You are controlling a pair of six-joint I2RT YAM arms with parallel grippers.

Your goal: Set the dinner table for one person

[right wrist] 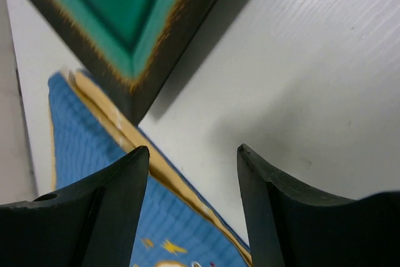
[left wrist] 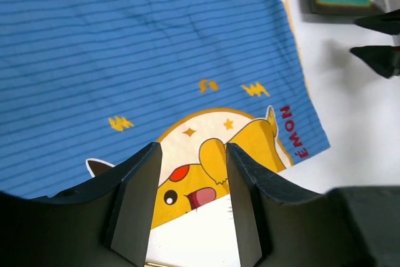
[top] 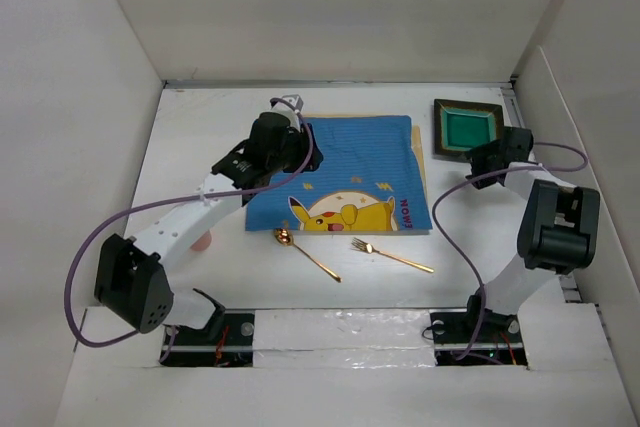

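Left pincer (left wrist: 192, 154): released, jaws apart with nothing between, poised over the left edge of the blue placemat (top: 360, 162) with its yellow cartoon print. Right pincer (right wrist: 192, 154): released too and empty, above bare white bench (top: 190, 127) on the near side of the green square plate (top: 468, 129). Plate just right of the placemat's far right corner. Nearer the arm bases, on the bench: gold spoon (top: 305, 252) left, gold fork (top: 392, 255) right, apart from each other, just beside the placemat's near edge. Bench beneath everything.
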